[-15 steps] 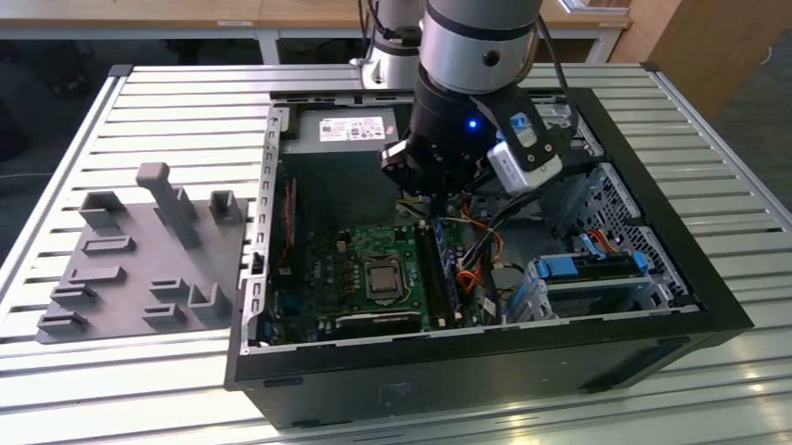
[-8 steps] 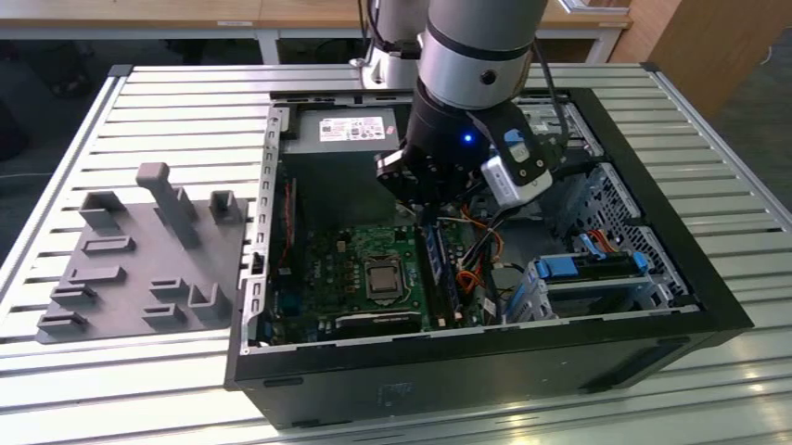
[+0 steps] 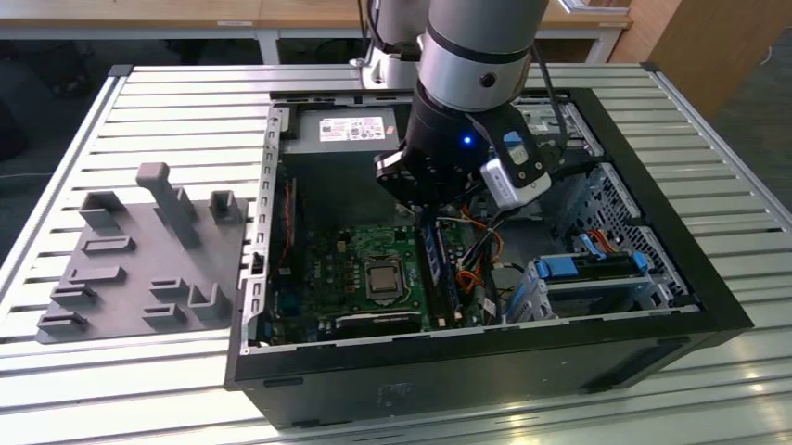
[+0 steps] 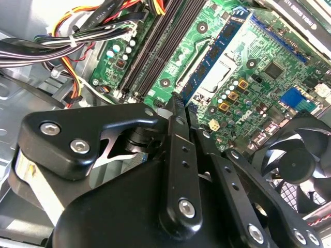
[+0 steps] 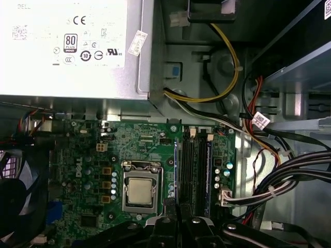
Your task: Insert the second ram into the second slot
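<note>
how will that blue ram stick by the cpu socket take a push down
The ram stick looks thin and flat, so probably stiff edge-on but fragile to sideways force. Standing on edge along the motherboard, it may tilt if pressed unevenly.

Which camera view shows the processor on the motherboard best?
The first wrist view: the processor lies whole and face-on. The exterior view shows it from farther off, at a slant; in the second wrist view a blue memory stick partly hides it.
</note>
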Robot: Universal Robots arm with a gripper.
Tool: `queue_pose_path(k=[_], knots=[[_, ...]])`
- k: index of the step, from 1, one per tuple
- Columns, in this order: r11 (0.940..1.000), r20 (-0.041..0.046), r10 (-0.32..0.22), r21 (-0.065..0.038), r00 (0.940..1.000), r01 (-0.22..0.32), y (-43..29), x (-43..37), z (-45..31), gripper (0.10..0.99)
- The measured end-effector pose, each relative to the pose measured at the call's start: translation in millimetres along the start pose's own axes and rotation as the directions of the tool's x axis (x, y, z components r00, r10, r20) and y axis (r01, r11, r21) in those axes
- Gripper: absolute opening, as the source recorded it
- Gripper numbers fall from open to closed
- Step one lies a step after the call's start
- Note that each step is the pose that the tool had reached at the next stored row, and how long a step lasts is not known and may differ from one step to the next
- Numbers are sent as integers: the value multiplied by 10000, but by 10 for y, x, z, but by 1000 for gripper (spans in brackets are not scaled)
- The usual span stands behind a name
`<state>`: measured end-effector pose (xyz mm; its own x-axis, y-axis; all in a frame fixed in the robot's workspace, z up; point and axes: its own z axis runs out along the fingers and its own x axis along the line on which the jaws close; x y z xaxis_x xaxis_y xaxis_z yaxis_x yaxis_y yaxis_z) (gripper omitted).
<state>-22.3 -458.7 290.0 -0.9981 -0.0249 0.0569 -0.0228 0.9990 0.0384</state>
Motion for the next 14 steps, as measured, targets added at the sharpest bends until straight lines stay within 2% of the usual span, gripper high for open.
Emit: queue_pose_path(k=[14], knots=[[10000,-71,3,-1,10000,-3,-1,-2,31,137]])
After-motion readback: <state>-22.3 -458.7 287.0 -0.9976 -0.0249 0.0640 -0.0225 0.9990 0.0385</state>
